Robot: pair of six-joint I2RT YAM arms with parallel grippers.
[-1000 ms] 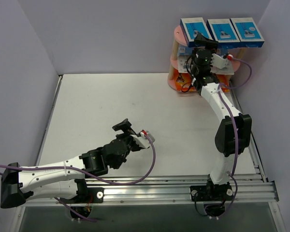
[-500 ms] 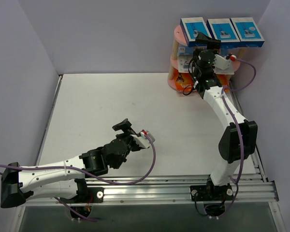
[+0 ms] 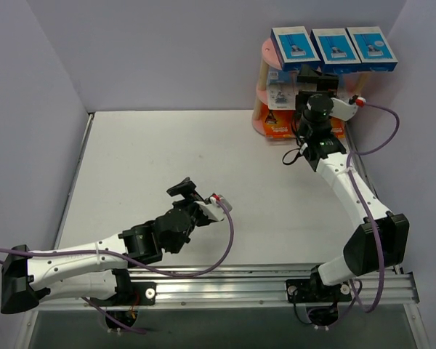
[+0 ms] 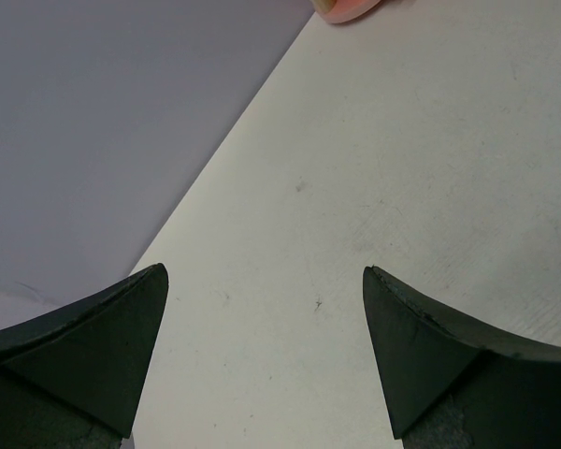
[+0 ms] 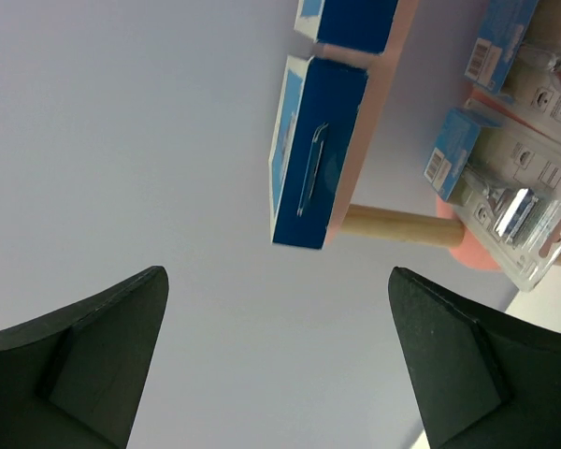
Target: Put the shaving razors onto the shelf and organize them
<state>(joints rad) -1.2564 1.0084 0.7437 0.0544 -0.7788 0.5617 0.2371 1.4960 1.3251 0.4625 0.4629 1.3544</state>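
Note:
The pink shelf (image 3: 266, 55) stands at the far right corner. Three blue boxes (image 3: 333, 46) picturing a razor lie side by side on its top board. A white-blue blister card (image 3: 282, 94) sits on the middle board and an orange box (image 3: 276, 125) on the bottom board. My right gripper (image 3: 316, 74) is open and empty, just in front of the shelf's middle tier. The right wrist view shows a blue box (image 5: 313, 154), a wooden post (image 5: 400, 227) and a blister card (image 5: 519, 201). My left gripper (image 3: 182, 188) is open and empty over the bare table.
Grey walls close the table on the left, back and right. The shelf's pink foot (image 4: 351, 9) shows at the top of the left wrist view. A metal rail (image 3: 276, 280) runs along the near edge.
My right arm has drawn back from the shelf and swung to the right, and its elbow has dropped low toward the near right. The left arm has barely moved.

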